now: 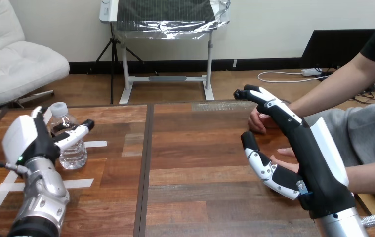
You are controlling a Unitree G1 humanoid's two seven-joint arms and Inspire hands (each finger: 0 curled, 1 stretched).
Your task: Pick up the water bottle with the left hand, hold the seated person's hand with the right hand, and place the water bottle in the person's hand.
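Note:
A clear water bottle [72, 151] with a white cap stands upright on the wooden table [195, 148] at the left. My left hand [24, 139] is right beside it. Its thumb reaches across the bottle's front and its fingers stretch behind, all fairly straight, so the hand is open around the bottle. My right hand [308, 148] hovers open at the right, fingers curved and bending over to the left, thumb spread out to the left. One of the person's hands [256, 121] rests on the table between its fingers and thumb. The other [285, 154] lies partly hidden behind its palm. I see no grasp on either.
White tape strips [76, 183] mark the table near the bottle. A dark seam [145, 163] runs down the tabletop between the two halves. The person's forearms come in from the right edge.

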